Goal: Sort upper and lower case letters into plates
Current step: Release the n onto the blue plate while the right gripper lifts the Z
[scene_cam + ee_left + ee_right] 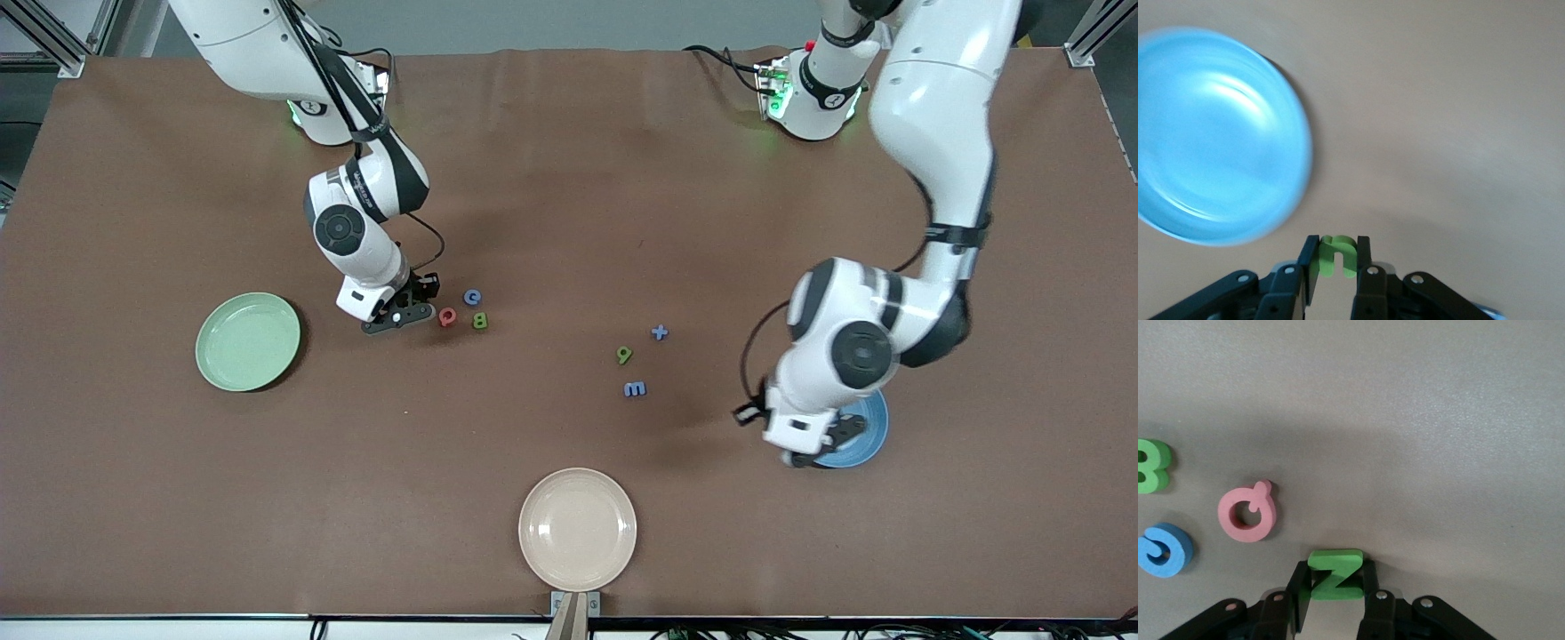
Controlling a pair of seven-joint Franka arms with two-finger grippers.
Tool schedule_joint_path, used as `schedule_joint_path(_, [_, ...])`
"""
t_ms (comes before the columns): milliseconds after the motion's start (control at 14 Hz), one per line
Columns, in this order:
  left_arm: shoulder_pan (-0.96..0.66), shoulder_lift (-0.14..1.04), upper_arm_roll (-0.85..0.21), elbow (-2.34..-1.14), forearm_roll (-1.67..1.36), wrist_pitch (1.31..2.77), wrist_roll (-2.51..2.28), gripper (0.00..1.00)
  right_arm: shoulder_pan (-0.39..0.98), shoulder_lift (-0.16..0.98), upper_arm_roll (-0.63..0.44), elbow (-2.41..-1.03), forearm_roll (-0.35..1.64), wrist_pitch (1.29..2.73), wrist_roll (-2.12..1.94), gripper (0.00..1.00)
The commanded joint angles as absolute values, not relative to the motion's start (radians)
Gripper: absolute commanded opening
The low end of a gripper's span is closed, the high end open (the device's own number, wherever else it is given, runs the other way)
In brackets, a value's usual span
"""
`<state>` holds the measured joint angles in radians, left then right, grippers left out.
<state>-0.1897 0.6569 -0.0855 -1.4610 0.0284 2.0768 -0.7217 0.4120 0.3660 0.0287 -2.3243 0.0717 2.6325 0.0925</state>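
My right gripper (pixel 397 313) is low at the table beside the red Q (pixel 447 316). In the right wrist view it (pixel 1335 585) is closing on the green N (pixel 1335 573). The red Q (pixel 1247 511), green B (pixel 1151 465) and blue C (pixel 1163 550) lie close by. My left gripper (pixel 820 447) is at the edge of the blue plate (pixel 869 431). In the left wrist view it (pixel 1336 259) is shut on the green u (pixel 1331 263), just beside the empty plate's rim (pixel 1301 143). The blue t (pixel 659 332), green g (pixel 624 355) and blue m (pixel 635 388) lie mid-table. The pale green plate (pixel 248 341) is empty.
An empty cream-beige plate (pixel 578 529) sits at the table's edge nearest the front camera. The green B (pixel 480 321) and blue C (pixel 472 297) lie just past the Q, toward the left arm's end.
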Motion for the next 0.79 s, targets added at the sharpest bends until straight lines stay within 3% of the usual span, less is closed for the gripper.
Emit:
schedule_joint_path(0, [-0.092,0.643,-0.097,-1.520,0.066,2.075,-0.617,0.00,0.422,0.379,0.023,-2.319,0.077,2.638,0.104,0.19])
schedule_joint_path(286, [-0.057,0.680,-0.095,-1.529,0.093,2.082,-0.607,0.04,0.396,0.321,0.012,-2.321,0.075,2.600,0.091,0.17])
schedule_joint_path(430, [-0.040,0.689,-0.095,-1.554,0.119,2.086,-0.606,0.22,0.336,0.258,0.000,-2.319,0.074,2.525,0.039,0.17])
schedule_joint_path(573, [-0.040,0.696,-0.095,-1.575,0.133,2.089,-0.607,0.47,0.225,0.187,0.000,-2.318,0.074,2.446,-0.076,0.17])
schedule_joint_path(716, [-0.040,0.695,-0.095,-1.577,0.133,2.089,-0.611,0.99,0.103,0.154,0.000,-2.319,0.074,2.418,-0.257,0.17])
